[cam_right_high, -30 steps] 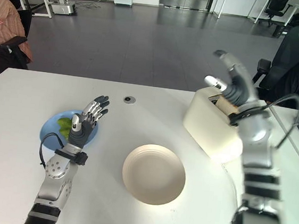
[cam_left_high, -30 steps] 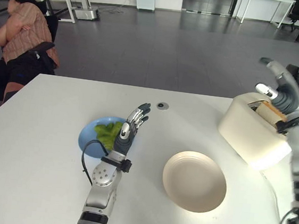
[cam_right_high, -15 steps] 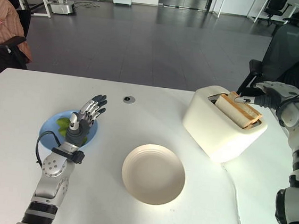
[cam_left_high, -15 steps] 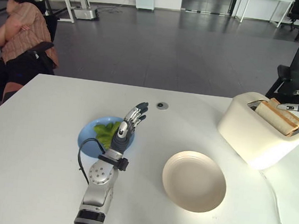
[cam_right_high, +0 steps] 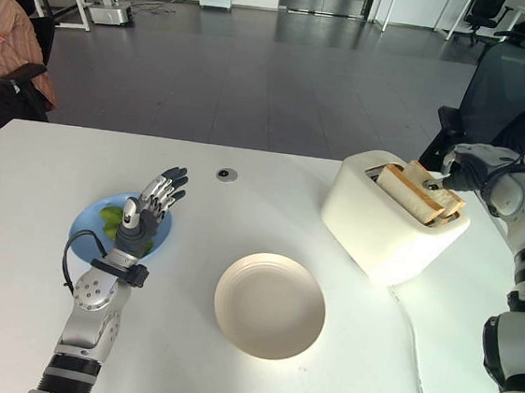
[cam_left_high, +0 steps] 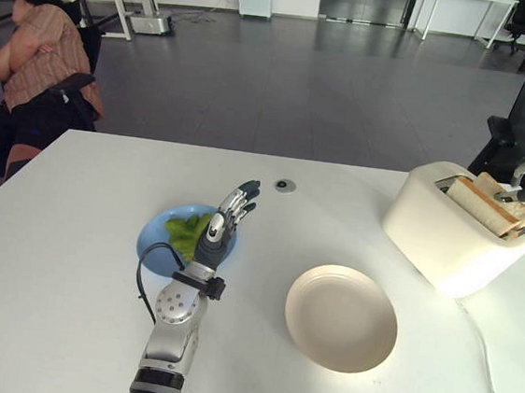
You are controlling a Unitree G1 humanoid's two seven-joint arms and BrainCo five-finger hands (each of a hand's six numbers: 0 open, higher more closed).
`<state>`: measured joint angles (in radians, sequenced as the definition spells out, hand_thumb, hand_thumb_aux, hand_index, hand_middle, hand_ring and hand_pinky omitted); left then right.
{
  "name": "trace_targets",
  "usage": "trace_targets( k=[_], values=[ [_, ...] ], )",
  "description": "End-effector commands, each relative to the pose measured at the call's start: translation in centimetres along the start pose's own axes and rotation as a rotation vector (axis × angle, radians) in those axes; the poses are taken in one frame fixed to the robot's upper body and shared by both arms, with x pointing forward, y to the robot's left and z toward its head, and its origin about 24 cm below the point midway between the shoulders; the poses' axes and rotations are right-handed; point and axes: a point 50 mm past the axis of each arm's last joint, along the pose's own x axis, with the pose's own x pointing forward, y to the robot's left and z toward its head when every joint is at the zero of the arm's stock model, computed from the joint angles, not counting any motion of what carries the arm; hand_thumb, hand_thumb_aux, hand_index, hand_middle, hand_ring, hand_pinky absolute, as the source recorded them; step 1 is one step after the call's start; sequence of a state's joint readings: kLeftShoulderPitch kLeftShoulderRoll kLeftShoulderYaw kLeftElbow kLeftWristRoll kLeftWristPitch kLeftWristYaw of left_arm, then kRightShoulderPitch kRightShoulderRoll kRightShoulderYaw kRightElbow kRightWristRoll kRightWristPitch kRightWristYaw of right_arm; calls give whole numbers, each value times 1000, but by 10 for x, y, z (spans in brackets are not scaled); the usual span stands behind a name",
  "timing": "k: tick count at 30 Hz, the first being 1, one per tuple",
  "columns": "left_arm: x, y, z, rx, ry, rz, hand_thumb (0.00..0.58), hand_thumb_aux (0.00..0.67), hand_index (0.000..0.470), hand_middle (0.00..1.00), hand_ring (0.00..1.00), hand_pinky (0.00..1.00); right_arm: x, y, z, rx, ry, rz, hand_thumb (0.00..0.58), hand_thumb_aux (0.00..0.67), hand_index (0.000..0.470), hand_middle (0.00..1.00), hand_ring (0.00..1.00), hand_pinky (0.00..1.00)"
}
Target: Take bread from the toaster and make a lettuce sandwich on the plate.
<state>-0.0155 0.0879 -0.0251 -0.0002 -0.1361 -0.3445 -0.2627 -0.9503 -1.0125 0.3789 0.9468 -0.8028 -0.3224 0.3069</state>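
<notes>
— What are the fingers [cam_left_high: 240, 198] of the left hand [cam_left_high: 215, 236] doing?

— They are spread wide and straight, holding nothing. They point away across the table [cam_left_high: 49, 259], with the tips up past the far edge of the blue plate [cam_left_high: 148, 242].

— And on that plate?

— The lettuce [cam_left_high: 184, 230], a green heap just left of the hand. I can't say for certain whether the hand touches it. A black cable [cam_left_high: 146, 279] loops out from the wrist, and the forearm runs back toward the near edge of the table.

— The other side?

— The right hand [cam_right_high: 477, 170] is up at the far right, tight against the outer end of the bread [cam_right_high: 414, 195]. Whether it has actually closed on a slice, I cannot tell from here.

— Where does the bread sit?

— In the toaster [cam_right_high: 372, 229]. The slices stand in the slots with their tops poking out above the cream body. The toaster is at the right of the table, set at a slant to its edge.

— And the sandwich plate?

— The cream plate [cam_right_high: 270, 306] lies bare between the two hands, nearer the front, well apart from the toaster and from the blue plate. Beyond it, a small round disc [cam_left_high: 285, 186] is set in the tabletop.
</notes>
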Motion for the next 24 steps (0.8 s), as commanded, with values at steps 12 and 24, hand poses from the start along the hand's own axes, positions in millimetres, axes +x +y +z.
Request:
trace_targets(
  k=[12, 24],
  values=[
    [-1, 5, -5, 18, 38, 21, 0, 0, 0, 0, 0, 0, 2, -10, 20, 153, -136, 4, 580, 670, 470, 0, 0, 0],
    [-1, 6, -6, 18, 42, 13, 0, 0, 0, 0, 0, 0, -45, -134, 37, 170, -324, -689, 580, 670, 470, 0, 0, 0]
  ],
)
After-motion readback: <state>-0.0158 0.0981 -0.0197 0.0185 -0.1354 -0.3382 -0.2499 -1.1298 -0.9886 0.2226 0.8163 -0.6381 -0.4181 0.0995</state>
